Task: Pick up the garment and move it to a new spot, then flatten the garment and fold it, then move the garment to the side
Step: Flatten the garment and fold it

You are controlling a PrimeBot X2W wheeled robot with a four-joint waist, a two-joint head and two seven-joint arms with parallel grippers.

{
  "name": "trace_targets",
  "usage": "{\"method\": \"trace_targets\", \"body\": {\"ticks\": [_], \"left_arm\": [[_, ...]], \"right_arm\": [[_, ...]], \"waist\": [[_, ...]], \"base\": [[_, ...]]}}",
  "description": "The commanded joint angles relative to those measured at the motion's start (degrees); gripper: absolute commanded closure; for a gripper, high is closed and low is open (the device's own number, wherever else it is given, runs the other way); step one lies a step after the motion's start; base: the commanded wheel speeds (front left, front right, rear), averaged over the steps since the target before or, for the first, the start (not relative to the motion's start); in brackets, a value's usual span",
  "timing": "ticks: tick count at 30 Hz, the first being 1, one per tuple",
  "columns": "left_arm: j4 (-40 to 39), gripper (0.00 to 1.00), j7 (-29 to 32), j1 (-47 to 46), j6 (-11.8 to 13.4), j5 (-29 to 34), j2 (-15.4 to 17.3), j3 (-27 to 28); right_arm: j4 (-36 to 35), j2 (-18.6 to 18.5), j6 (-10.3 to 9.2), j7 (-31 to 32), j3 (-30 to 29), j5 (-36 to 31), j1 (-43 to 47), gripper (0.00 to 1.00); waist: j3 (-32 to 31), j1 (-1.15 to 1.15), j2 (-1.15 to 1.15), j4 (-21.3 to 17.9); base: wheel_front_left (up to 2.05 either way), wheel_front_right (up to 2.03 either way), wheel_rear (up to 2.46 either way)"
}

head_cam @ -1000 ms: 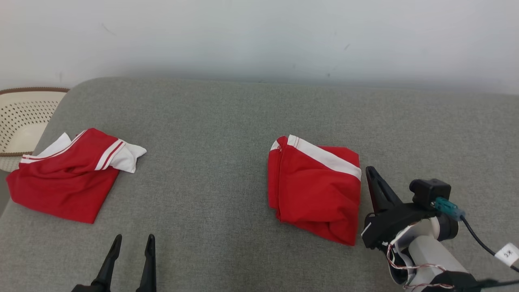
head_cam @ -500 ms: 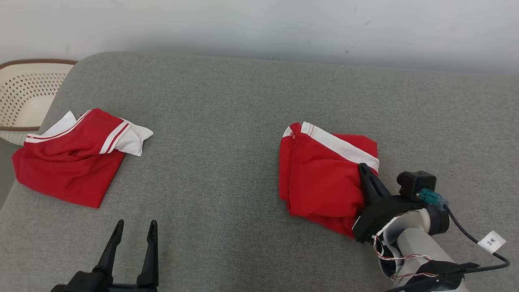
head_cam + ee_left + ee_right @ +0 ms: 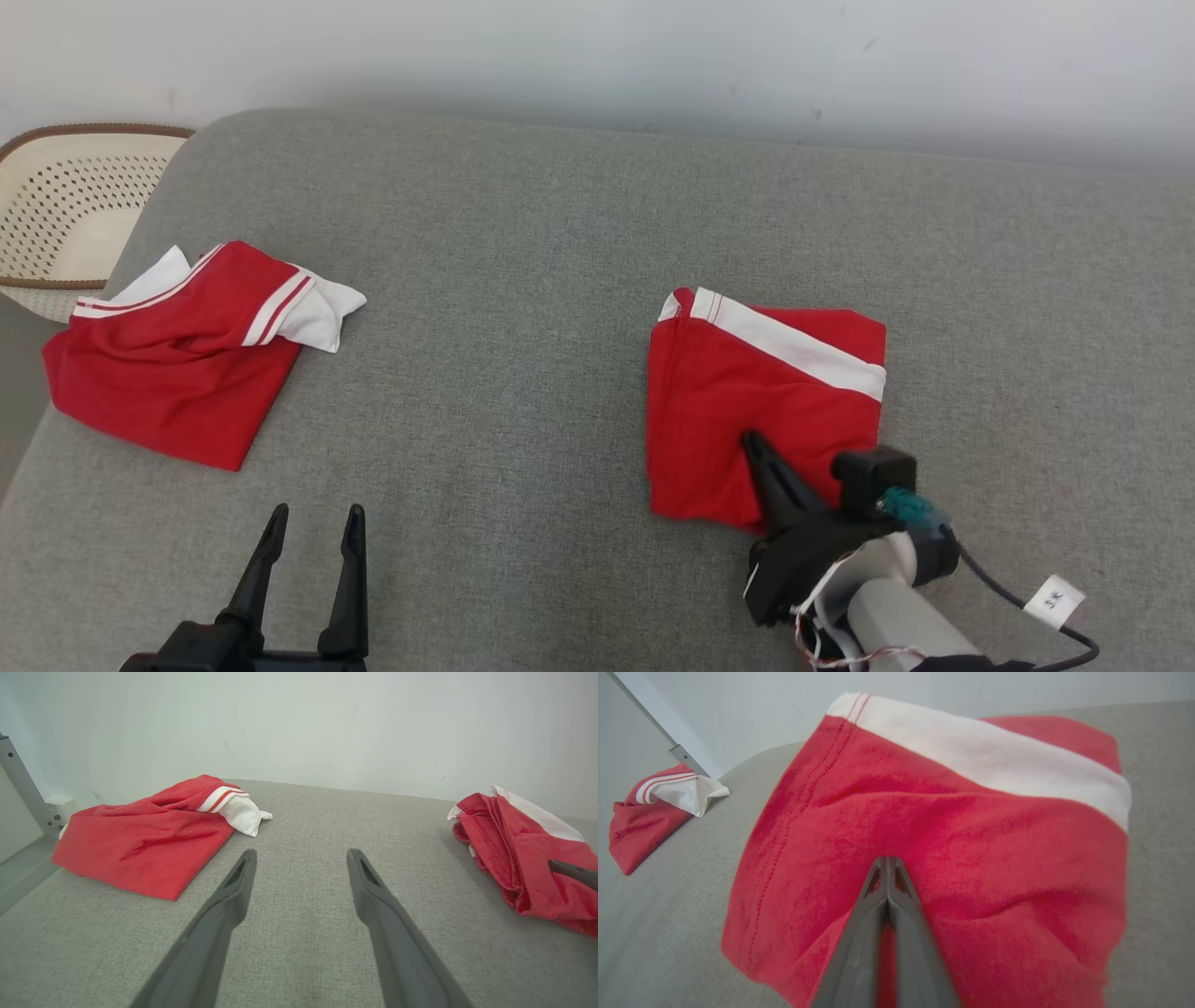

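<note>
garment [image 3: 747,401] lies folded right of the grey cushion's [image 3: 523,280] middle, toward its near edge. a second ago my right tool [image 3: 754,446] stood beside its right side; now it lies clenched on the cloth's near part, so i judge i'm pressing it flat. my left tool [image 3: 315,519] hangs released.

My two dark fingers [image 3: 219,914] stand spread apart over the grey fabric bench [image 3: 303,812], a rumpled red garment with a white striped sleeve [image 3: 149,844] to their left, a folded red garment with a white band [image 3: 518,854] to their right.
</note>
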Motion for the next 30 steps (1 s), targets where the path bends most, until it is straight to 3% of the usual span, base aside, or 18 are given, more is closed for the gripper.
{"method": "trace_targets", "body": {"ticks": [1,6,13,14,15,16,24,30], "left_arm": [[0.3,0.0,-0.2,-0.3,0.1,-0.6,0.0,-0.1],[0.4,0.0,-0.2,-0.2,0.2,-0.5,0.0,0.0],[0.4,0.0,-0.2,0.6,0.4,-0.2,0.0,0.5],[0.4,0.0,-0.2,0.8,0.4,-0.2,0.0,0.5],[0.3,0.0,-0.2,0.9,0.5,-0.3,0.0,0.5],[0.3,0.0,-0.2,1.1,0.5,-0.3,0.0,0.5],[0.2,0.0,-0.2,2.3,0.6,-0.2,0.0,0.7],[-0.1,0.0,-0.2,3.2,0.5,0.5,0.0,1.6]], "right_arm": [[1.5,0.3,0.02,-0.1,1.9,0.8,0.9,1.0],[2.8,0.7,0.02,-0.1,5.5,3.2,1.1,1.0],[-0.4,-0.3,0.02,-0.1,5.0,5.3,1.3,1.0],[-1.3,-0.5,0.02,-0.1,4.6,5.4,1.7,0.58],[-2.4,-0.8,0.02,-0.1,4.2,5.4,1.9,0.08],[-3.6,-1.1,0.02,-0.1,3.7,5.3,2.2,0.0],[-9.1,-4.2,0.02,-0.1,-0.4,4.4,4.7,0.0],[-9.5,-6.7,0.02,-0.1,-4.7,4.9,6.0,0.0]], "waist": [[-0.2,-0.01,-0.01,0.1],[-0.4,-0.01,-0.01,0.2],[-1.5,-0.01,-0.01,-0.7],[-1.7,-0.01,-0.01,-0.8],[-2.0,-0.01,-0.01,-1.1],[-2.2,-0.01,-0.01,-1.2],[-4.0,-0.01,-0.01,-2.6],[-5.5,-0.01,-0.01,-3.5]], "base": [[0.0,0.0,0.0],[0.0,0.0,0.0],[0.0,0.0,0.0],[0.0,0.0,0.0],[0.0,0.0,0.0],[0.0,0.0,0.0],[0.0,0.0,0.0],[0.0,0.0,0.0]]}}
